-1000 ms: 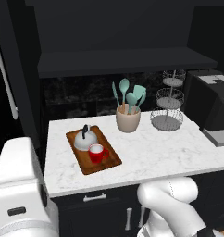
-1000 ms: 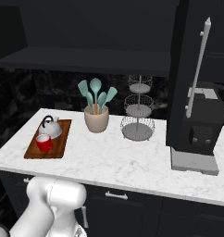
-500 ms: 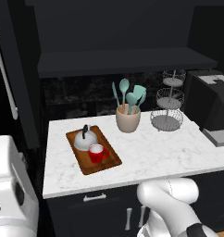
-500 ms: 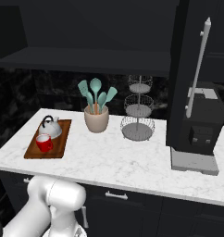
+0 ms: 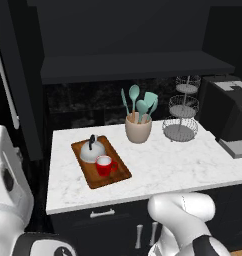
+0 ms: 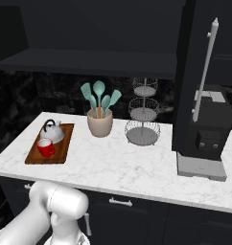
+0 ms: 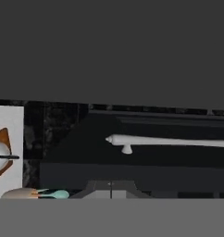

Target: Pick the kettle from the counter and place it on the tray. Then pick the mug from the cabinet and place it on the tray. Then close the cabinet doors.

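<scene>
- Since the earlier left base picture, the white arm link at the lower left edge reaches higher in the frame, while the items on the white marble-patterned counter [image 5: 158, 167] keep their places.
- Both placements look finished: the squat silver-grey kettle [image 5: 92, 150] with its thin black handle and the small bright red mug [image 5: 105, 165] stand touching side by side on the rectangular brown wooden tray [image 5: 119, 174].
- Closing the two tall black cabinet doors appears to remain: the left door [image 5: 19, 95] and the right door [image 6: 193, 72] both stand swung out, each with a long silver bar handle.
- In the hand view, the gripper [image 7: 110, 190] has its fingers pressed together, pinching nothing, with one bar handle [image 7: 169, 141] ahead of it.
- Count: one kettle, one mug, one tray, two doors, one beige utensil crock [image 5: 138, 130], one three-tier wire stand [image 5: 180, 125].
</scene>
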